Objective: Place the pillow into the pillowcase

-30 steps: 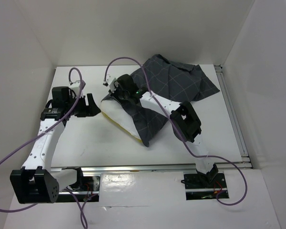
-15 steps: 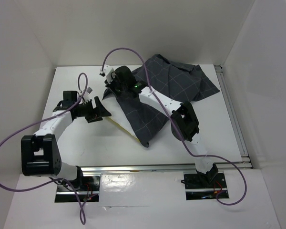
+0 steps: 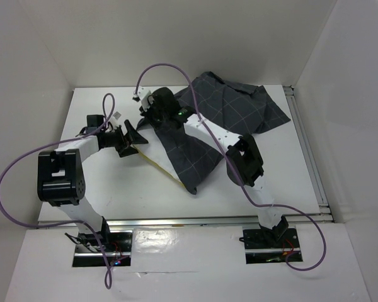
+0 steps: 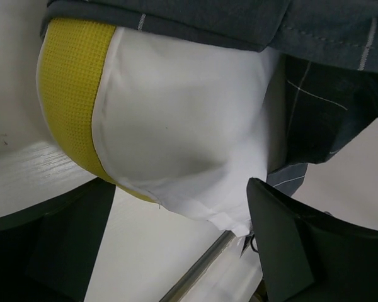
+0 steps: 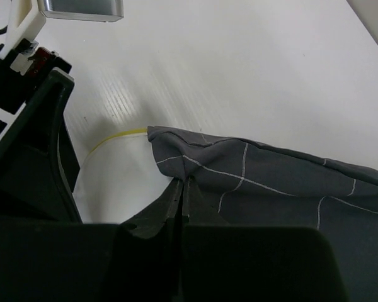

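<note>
Currently, the pillow [image 3: 150,150] is being covered over most of its length by the pillowcase [image 3: 222,116], which is lying spread across the middle and far right of the table [image 3: 113,189]. Only the left end of the pillow is being left bare, white with a yellow band [image 4: 72,94] along its edge. The hem of the pillowcase is being pinched by the right gripper [image 3: 148,121], whose fingers [image 5: 157,233] are being pressed together on a fold of the dark cloth just above that bare end. The left gripper [image 3: 135,139] is being held with its fingers [image 4: 283,245] spread wide, one to each side of the exposed end of the pillow. Whether these fingers are touching the pillow cannot be told. Both grippers are being positioned near each other at the left end of the pillow, the left gripper low over the table surface.
</note>
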Robot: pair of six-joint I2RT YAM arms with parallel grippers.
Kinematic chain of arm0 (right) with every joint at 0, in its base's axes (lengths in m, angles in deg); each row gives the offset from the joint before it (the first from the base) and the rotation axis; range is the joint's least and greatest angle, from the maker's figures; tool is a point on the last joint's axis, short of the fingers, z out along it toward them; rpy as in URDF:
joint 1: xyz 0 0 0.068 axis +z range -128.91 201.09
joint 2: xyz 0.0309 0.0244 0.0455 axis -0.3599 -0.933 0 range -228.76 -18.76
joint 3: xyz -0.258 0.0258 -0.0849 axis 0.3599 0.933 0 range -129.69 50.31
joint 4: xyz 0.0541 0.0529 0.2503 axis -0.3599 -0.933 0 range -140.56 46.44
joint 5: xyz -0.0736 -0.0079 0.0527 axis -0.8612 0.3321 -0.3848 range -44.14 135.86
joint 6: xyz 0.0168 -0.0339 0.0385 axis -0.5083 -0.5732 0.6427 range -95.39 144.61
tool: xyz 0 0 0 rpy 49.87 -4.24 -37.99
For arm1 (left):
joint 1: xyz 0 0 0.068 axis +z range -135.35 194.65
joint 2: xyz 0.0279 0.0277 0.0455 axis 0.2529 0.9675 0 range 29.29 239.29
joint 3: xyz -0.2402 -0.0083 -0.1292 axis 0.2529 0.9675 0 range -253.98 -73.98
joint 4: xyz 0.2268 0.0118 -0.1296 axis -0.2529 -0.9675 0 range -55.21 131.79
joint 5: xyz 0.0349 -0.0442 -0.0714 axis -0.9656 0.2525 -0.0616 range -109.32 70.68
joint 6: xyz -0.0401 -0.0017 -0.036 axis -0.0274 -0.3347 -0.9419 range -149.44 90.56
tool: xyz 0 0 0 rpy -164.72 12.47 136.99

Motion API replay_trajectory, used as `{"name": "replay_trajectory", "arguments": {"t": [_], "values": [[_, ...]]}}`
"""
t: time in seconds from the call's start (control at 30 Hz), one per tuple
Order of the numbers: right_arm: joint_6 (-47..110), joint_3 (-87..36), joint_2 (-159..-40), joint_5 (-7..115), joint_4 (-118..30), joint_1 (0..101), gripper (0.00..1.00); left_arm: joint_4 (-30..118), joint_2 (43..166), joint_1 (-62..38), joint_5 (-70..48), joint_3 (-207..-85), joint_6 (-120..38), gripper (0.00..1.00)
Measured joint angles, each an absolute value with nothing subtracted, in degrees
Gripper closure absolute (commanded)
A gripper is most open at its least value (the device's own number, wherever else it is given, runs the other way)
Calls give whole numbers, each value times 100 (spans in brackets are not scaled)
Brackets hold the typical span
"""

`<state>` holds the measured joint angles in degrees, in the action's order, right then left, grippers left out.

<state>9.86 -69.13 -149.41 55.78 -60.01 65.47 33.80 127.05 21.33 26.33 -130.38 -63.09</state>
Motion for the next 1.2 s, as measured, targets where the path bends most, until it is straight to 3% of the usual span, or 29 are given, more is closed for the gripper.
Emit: {"name": "replay_trajectory", "arguments": {"t": [0.03, 0.1, 0.13, 0.2, 0.3, 0.37, 0.6, 1.2], "values": [[997, -6913, -14941, 5578, -6018, 6547, 100, 3388, 12688, 2133, 2635, -13031, -6313, 3], [1021, -6915, -14939, 5586, -6064, 6547, 100, 3485, 12661, 2133, 2629, -12957, -6409, 17], [1043, -6915, -14939, 5602, -6099, 6545, 100, 3563, 12646, 2133, 2622, -12885, -6473, 25], [1087, -6935, -14939, 5685, -6180, 6541, 100, 3780, 12668, 2133, 2679, -12734, -6665, 53], [1194, -7103, -14941, 5919, -6447, 6534, 100, 4062, 12956, 2144, 2878, -12738, -6890, 79], [1275, -7357, -14941, 6069, -6652, 6536, 100, 4094, 13282, 2133, 3057, -12924, -7017, 86], [1415, -7914, -14943, 6249, -6912, 6659, 100, 4615, 13973, 2102, 3667, -13661, -7734, 100], [1432, -8823, -15405, 6126, -7094, 6960, 100, 8763, 14412, 1311, 4554, -13827, -11436, 100]]}}
